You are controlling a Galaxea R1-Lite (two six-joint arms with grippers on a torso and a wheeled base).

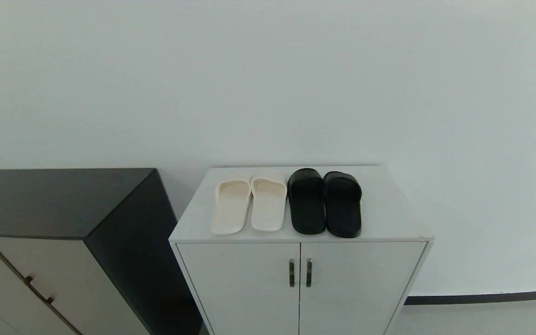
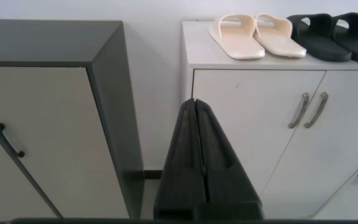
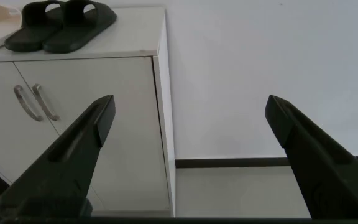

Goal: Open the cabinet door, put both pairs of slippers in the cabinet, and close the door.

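Note:
A white two-door cabinet stands against the wall with both doors shut and two vertical metal handles at the middle. On its top lie a cream pair of slippers on the left and a black pair on the right, toes toward the wall. My left gripper is shut with nothing in it, low and in front of the cabinet's left side. My right gripper hangs open and empty, off the cabinet's right corner. The black slippers lie well left of that corner.
A darker cabinet with a black top and side and light drawer fronts stands close on the left. A plain wall is behind. Open floor lies to the right of the white cabinet.

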